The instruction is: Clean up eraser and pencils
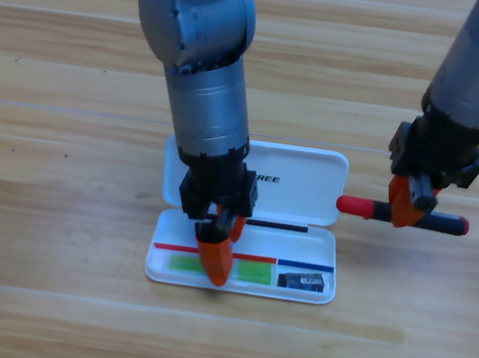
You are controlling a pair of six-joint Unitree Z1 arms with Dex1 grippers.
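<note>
The white case (pixel 309 184) lies open in the middle of the table. In its front tray a flat green strip (pixel 254 272) lies lengthwise, and the small black eraser (pixel 301 282) sits at the tray's right end. My left gripper (pixel 222 256) points down over the green strip's middle, open, with one orange jaw covering part of the strip. Right of the case, my right gripper (pixel 408 210) is shut on the red-capped pencil (pixel 359 208), which is level with its red cap almost touching the lid's right edge. That pencil is held clear of the table.
The case's lid (pixel 302 174) lies flat behind the tray. The left arm (pixel 204 77) hides the lid's left part. Bare wooden table (pixel 42 206) surrounds the case.
</note>
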